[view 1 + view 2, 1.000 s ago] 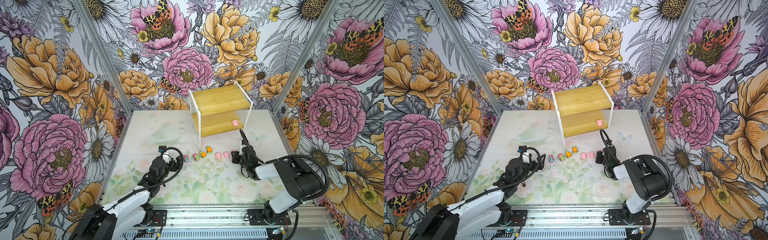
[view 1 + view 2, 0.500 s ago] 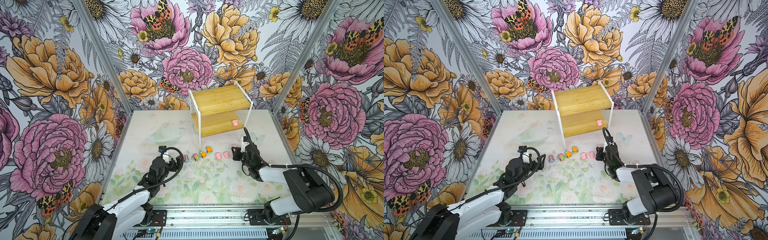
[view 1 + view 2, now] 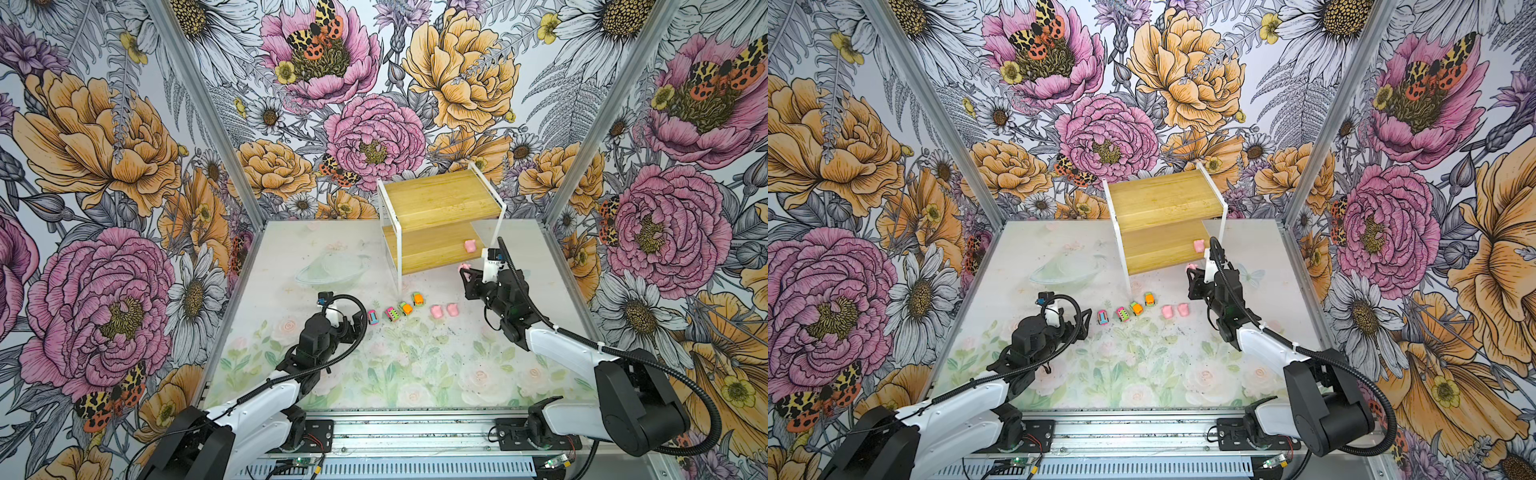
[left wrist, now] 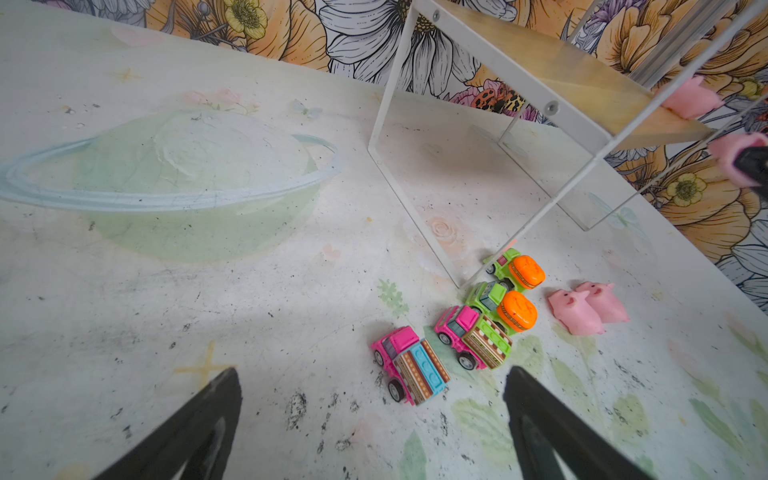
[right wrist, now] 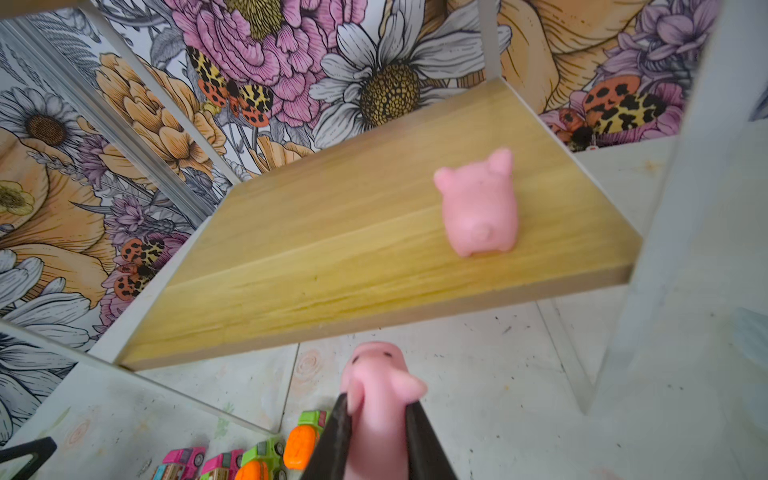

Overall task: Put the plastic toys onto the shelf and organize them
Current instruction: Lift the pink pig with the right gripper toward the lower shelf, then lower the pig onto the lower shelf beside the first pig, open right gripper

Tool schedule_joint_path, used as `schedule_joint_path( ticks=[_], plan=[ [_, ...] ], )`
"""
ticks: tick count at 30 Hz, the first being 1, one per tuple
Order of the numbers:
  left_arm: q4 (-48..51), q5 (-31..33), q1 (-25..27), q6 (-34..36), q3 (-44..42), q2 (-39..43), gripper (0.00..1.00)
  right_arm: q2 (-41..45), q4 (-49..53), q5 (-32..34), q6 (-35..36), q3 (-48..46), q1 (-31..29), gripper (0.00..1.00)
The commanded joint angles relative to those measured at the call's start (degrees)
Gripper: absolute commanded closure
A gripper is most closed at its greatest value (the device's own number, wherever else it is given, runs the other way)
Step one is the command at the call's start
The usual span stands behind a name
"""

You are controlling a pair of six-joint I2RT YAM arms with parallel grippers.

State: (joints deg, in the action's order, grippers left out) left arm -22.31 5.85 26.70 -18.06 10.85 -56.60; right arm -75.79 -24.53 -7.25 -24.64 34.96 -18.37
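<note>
The shelf (image 3: 436, 208) stands at the back of the table, and one pink pig (image 3: 470, 245) sits on its lower board (image 5: 332, 249). My right gripper (image 3: 464, 269) is shut on another pink pig (image 5: 376, 386), held just in front of and slightly below that board's front edge. On the table lie two pink cars (image 3: 372, 317) (image 3: 391, 314), two orange-and-green cars (image 3: 406, 308) (image 3: 418, 299) and two pigs (image 3: 435, 311) (image 3: 452, 309). My left gripper (image 3: 358, 322) is open and empty, low over the table, just short of the blue-trimmed pink car (image 4: 409, 365).
The shelf's white frame post (image 3: 500, 220) rises close beside my right gripper. Another frame leg (image 3: 399, 266) comes down right behind the cars. Flowered walls close in the table on three sides, with a metal rail (image 3: 415, 432) along the front.
My right gripper has risen from the table with the pig and moved back toward the shelf's lower board. The left arm and the toys on the table have not moved.
</note>
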Motion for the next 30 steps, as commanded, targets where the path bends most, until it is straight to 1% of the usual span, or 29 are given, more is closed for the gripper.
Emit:
schedule_joint_path(
  ticks=[1, 7, 11, 22, 30],
  plan=[
    [-0.5, -1.4, -0.5, 0.2, 1.3, -0.9, 0.01, -1.0, 0.6, -1.4, 1.6, 3.9, -0.3, 0.78],
    [-0.1, -1.6, -0.4, 0.3, 1.5, -0.8, 0.01, -6.2, 0.1, -3.0, 1.9, 10.0, -0.3, 0.78],
    [0.1, -1.2, -0.4, 0.2, 1.3, 0.0, 0.01, -9.3, -1.1, -3.0, 1.3, 12.3, -0.3, 0.78],
    [-0.1, -1.2, -0.4, 0.2, 1.4, -0.4, 0.01, -13.0, -0.9, -2.3, 1.7, 15.3, -0.3, 0.78],
    [-0.1, -1.1, -0.4, 0.3, 1.5, -0.5, 0.01, -14.5, -0.7, -1.8, 2.0, 15.7, -0.3, 0.78]
  ],
)
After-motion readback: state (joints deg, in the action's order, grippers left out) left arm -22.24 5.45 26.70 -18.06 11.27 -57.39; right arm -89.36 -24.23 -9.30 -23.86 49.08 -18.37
